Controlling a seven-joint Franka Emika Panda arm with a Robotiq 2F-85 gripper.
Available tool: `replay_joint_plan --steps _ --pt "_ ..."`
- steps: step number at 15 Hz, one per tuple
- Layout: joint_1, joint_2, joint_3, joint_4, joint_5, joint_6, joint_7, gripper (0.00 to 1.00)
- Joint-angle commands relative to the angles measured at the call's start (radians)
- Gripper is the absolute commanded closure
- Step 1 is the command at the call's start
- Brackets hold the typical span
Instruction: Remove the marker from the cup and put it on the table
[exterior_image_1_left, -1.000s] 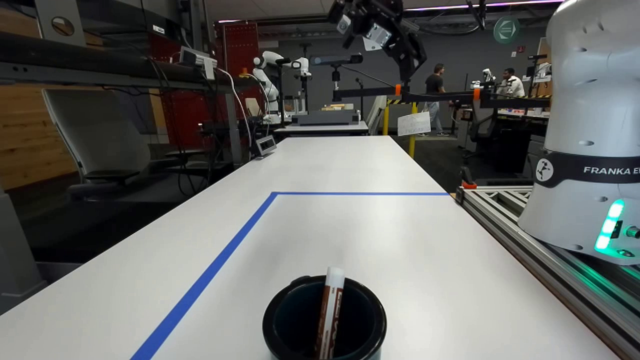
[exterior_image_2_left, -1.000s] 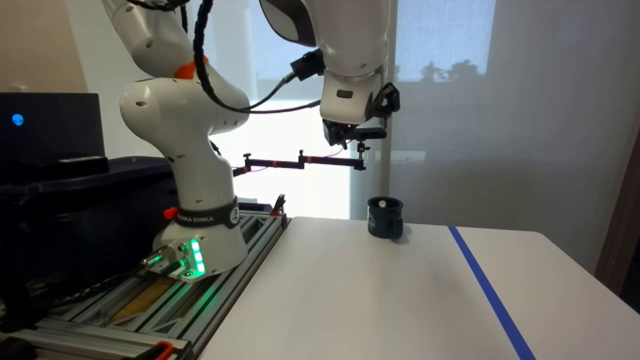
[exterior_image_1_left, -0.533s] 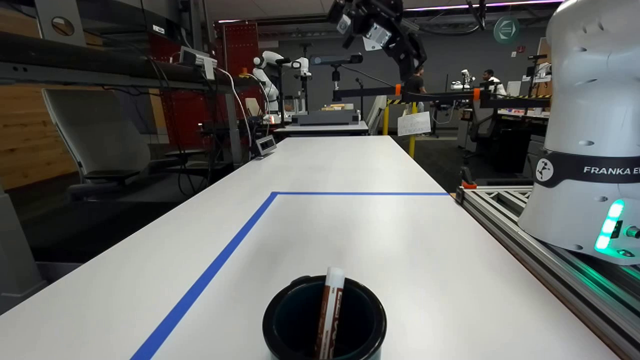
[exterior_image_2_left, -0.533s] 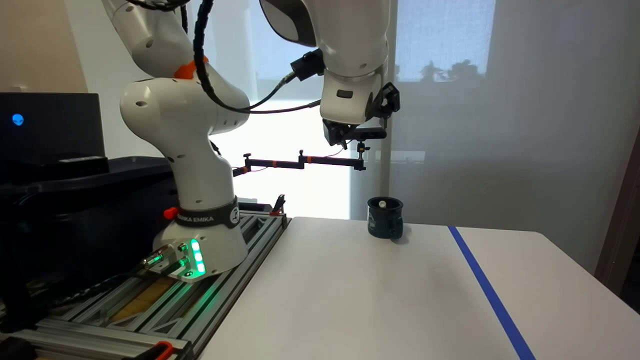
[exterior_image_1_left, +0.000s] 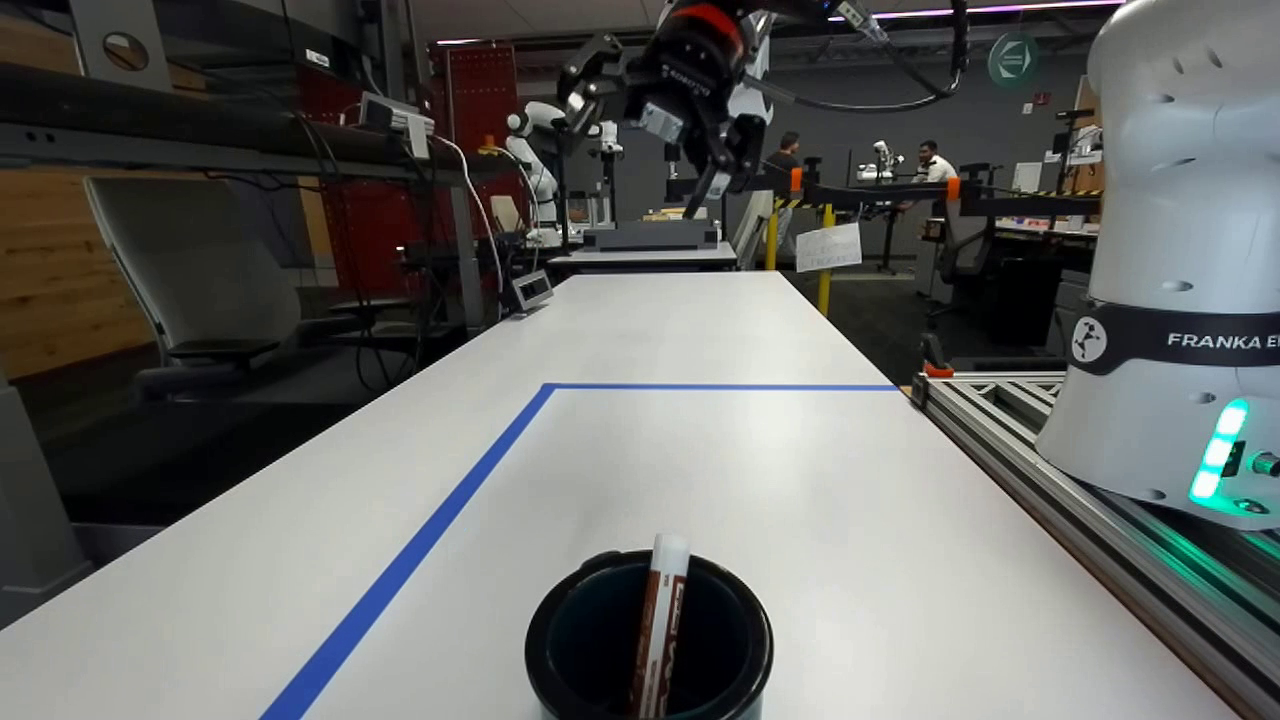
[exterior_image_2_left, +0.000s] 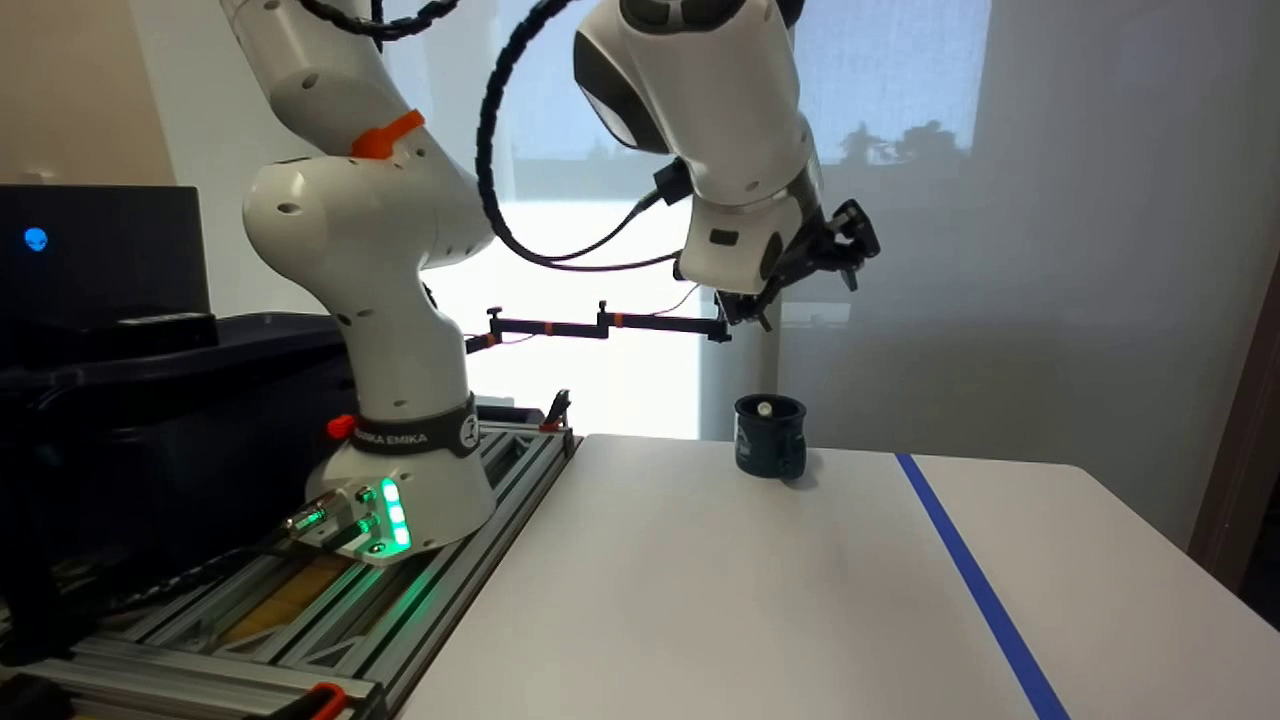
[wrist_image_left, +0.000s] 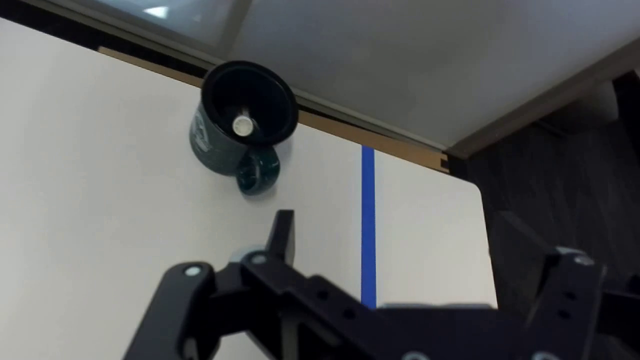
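Note:
The marker (exterior_image_1_left: 661, 628) leans inside the cup (exterior_image_1_left: 600, 640), its white end poking just above the rim. The dark, round cup (exterior_image_2_left: 770, 455) stands upright on the white table (exterior_image_2_left: 750, 580), near its far edge in an exterior view. From the wrist, only the round end of the marker (wrist_image_left: 243, 125) shows clearly, within the cup (wrist_image_left: 217, 145); the handle points towards my gripper (wrist_image_left: 395, 214). Both fingers stand wide apart with nothing between them, below and right of the cup in that view. My tilted gripper (exterior_image_2_left: 810, 305) hangs well above the cup, touching nothing.
Blue tape (wrist_image_left: 368, 225) marks the table to the right of the cup in the wrist view. A pale screen (exterior_image_2_left: 1050, 330) rises behind the table's edge. A black bar (exterior_image_2_left: 660, 322) extends behind the gripper. A small device (exterior_image_1_left: 532, 290) sits at the table's far left edge.
After holding still, my arm has swung: the gripper is lower, further left in one exterior picture and further right in another, and more tilted. Cup and marker have not moved.

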Motion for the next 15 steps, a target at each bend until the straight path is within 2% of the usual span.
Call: replay_joint_plan --steps 1,5,6,15 --pt "0.065 0.088 0.049 0.000 0.241 0.202 -0.015 0.00" --pt "0.130 0.145 0.089 0.000 0.441 0.321 -0.054 0.00" --pt "0.112 0.133 0.066 0.000 0.362 0.279 -0.034 0.00" --pt "0.119 0.147 0.061 0.003 0.369 0.285 -0.037 0.00"
